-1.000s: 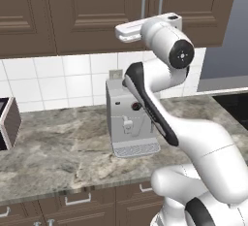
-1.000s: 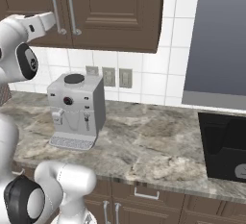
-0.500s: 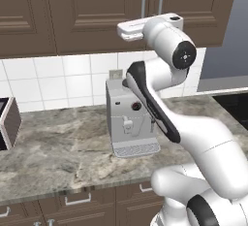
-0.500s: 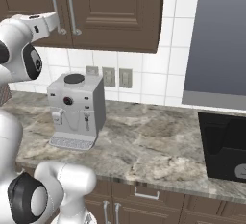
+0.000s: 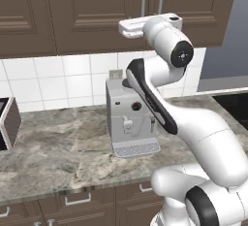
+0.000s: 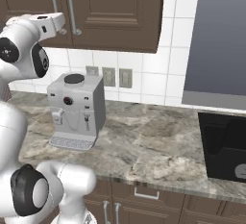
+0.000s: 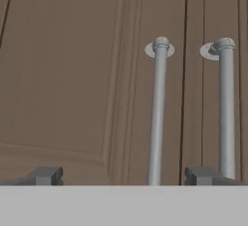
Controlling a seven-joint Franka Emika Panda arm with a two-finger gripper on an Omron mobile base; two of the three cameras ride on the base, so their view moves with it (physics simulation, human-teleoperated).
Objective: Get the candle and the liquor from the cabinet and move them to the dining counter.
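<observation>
I saw my two small dark fingers (image 7: pixel 43 175) spread wide apart, holding nothing. The gripper (image 7: pixel 123 176) pointed at the dark brown wooden wall cabinet (image 7: pixel 68 74), right in front of its shut doors. One long silver bar handle (image 7: pixel 157 113) stood between my fingers. A grey boxy coffee machine (image 5: pixel 130 118) sat on the marble worktop (image 5: pixel 53 147) below.

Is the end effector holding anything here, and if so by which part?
Nothing is held. The end effector is open, facing the dark brown wooden wall cabinet, with the left long silver bar handle between its tips, untouched.
</observation>
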